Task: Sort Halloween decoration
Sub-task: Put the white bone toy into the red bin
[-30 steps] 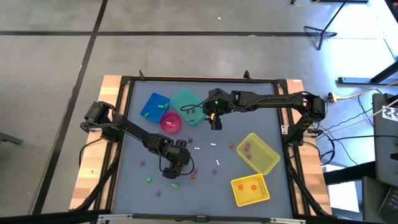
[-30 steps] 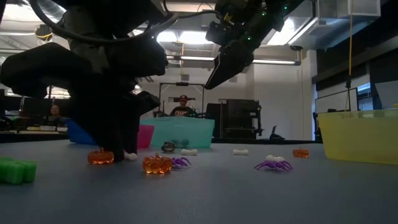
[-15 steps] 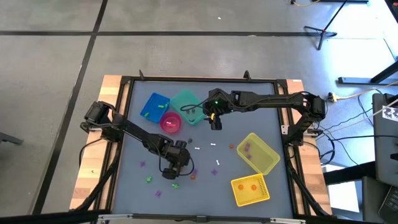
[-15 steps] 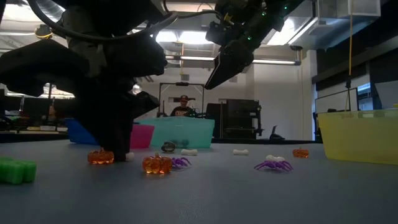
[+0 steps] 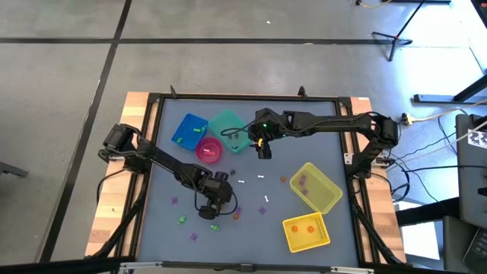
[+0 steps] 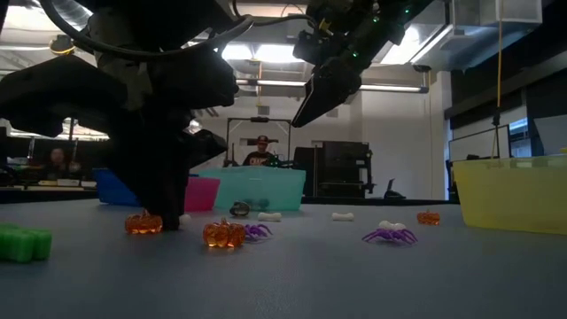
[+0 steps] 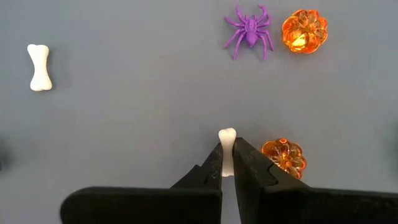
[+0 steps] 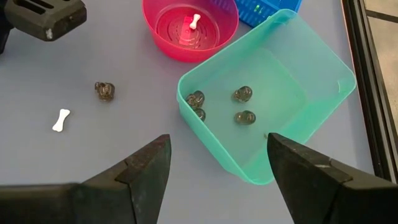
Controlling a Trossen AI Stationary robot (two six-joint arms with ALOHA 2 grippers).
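Two fingers (image 7: 211,168) of the left gripper (image 7: 227,163) are pinched tight on a small white bone (image 7: 227,144), which stands upright between their tips on the grey surface (image 7: 137,112). Just beside that bone lies an orange pumpkin (image 7: 283,155); farther from it sit a purple spider (image 7: 249,30) and a second orange pumpkin (image 7: 305,31) close together, and well apart from it another white bone (image 7: 39,66) lies flat.

From above, the left gripper (image 5: 211,205) is down at the surface in the scatter of trinkets, well in front of the pink bowl (image 5: 209,150). From the low camera, a green trinket (image 6: 21,243) rests nearest, and another purple spider (image 6: 390,235) lies in the open toward the yellow bin (image 6: 509,193).

Beyond the held bone, the right gripper (image 5: 263,151) hangs above the surface just beside the teal bin (image 5: 227,129), its fingers (image 8: 140,171) spread wide and holding nothing. Several dark grey trinkets (image 8: 242,94) lie in the teal bin (image 8: 311,81), one more dark grey trinket (image 8: 104,91) sits outside it, and the pink bowl (image 8: 217,34) next to it holds a white bone (image 8: 196,20). The blue bin (image 5: 189,131) touches the teal bin's far side from the right gripper.

In the room behind, a person (image 6: 260,152) sits beyond the teal bin.
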